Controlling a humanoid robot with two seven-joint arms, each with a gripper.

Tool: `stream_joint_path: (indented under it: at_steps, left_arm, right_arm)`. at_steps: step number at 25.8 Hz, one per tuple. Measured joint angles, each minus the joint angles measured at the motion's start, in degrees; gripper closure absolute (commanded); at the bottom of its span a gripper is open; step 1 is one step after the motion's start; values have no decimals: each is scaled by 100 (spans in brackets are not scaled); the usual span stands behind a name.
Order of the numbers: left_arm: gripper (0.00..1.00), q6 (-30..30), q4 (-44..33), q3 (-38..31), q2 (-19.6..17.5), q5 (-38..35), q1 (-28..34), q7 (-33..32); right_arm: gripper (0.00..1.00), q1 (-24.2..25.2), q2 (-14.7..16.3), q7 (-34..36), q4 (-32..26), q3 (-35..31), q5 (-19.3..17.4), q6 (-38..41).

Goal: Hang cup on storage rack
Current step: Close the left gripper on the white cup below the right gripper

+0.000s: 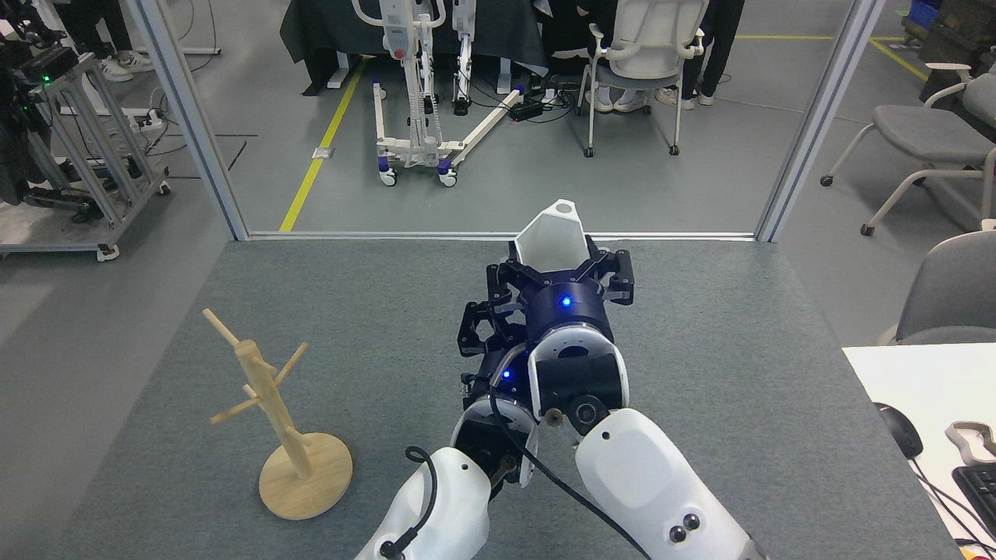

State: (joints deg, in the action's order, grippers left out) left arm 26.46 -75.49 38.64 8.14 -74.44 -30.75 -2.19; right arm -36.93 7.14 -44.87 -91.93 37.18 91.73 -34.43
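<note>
Grey carpeted tabletop (700,327) served as the work surface, with an open workshop floor beyond its far edge. My right gripper (556,268) was clamped round the white faceted cup with a pierced tab handle (554,233), held above the far middle of the surface, tab pointing far. My left gripper (482,330) sat just near-left of it, its opening not discernible. The light-wood mug tree on a round base (276,408) stood well apart, near left. Risks, as judged: the tab hole missing a slanted peg, or a knock toppling the rack. Count: one cup, one rack, two grippers.
</note>
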Motion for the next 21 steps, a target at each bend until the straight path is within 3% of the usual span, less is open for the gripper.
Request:
stream_joint_path:
  at_steps: [21]
  left_arm:
    - [5,-69,339,-104,12,94,-310,78]
  right_arm:
    - [100,-90,-261,-744,0,0,-44,-114]
